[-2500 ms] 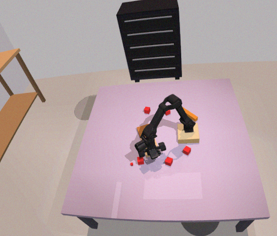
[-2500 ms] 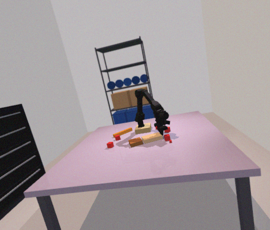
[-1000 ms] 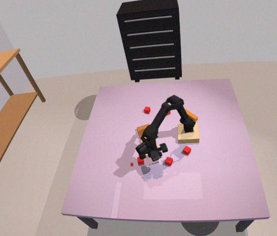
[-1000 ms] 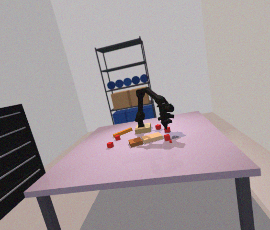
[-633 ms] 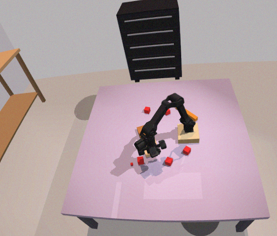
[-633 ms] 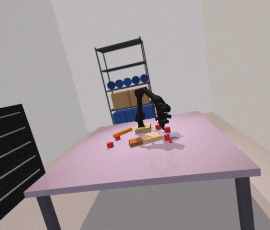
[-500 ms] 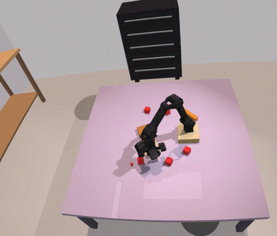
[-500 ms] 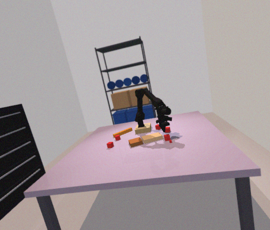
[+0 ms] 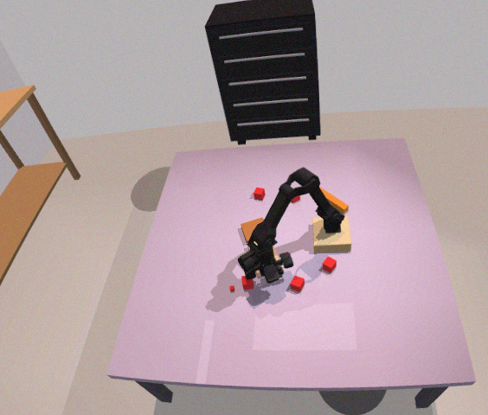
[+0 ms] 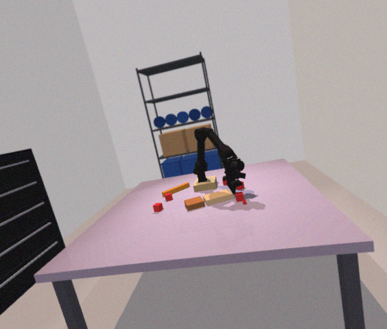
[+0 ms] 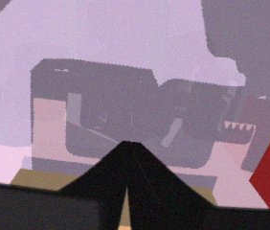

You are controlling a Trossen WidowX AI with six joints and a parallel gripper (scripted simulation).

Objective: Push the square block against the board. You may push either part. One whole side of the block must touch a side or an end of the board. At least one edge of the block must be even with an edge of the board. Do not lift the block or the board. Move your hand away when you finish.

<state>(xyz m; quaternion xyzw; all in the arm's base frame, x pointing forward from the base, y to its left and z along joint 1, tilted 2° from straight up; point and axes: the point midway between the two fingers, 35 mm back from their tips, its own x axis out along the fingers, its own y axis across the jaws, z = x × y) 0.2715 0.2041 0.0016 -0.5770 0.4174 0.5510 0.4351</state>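
The orange square block [image 9: 251,228] lies on the pink table; in the exterior view it [image 10: 194,203] sits next to one end of the tan board [image 10: 217,196], seemingly touching it. In the top view the board [image 9: 275,255] is mostly hidden under my arm. My gripper [image 9: 266,273] is shut and empty, low over the board's other end, away from the block. It also shows in the exterior view [image 10: 237,190]. In the wrist view the shut fingers [image 11: 126,149] point at the table, with the board's edge [image 11: 32,177] below them.
Several small red cubes lie around: one just left of the gripper [image 9: 247,283], two to its right [image 9: 297,284] [image 9: 329,264], two farther back [image 9: 259,193]. A long orange bar [image 9: 334,201] lies behind the arm's tan base [image 9: 331,235].
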